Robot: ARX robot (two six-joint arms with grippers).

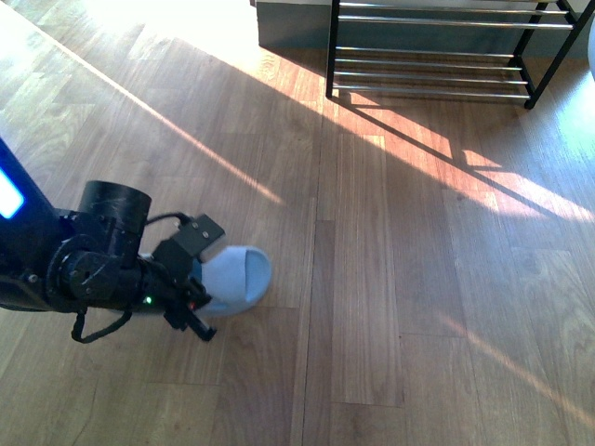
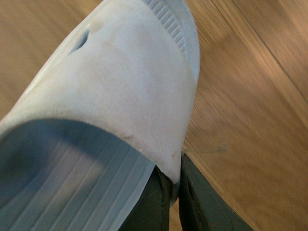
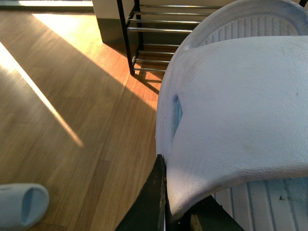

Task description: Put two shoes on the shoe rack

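Observation:
The two shoes here are light blue slide sandals. One sandal lies low over the wooden floor at the front left, toe pointing right, with my left gripper shut on its side edge. In the left wrist view the dark fingers pinch the strap edge of this sandal. My right gripper is shut on the strap edge of the other sandal, held above the floor; this arm is outside the front view. The shoe rack, with black uprights and chrome rods, stands at the back right, far from the left gripper.
Bright sun stripes cross the wooden floor. A dark grey cabinet base sits behind the rack's left end. The right wrist view shows the rack ahead and the first sandal down on the floor.

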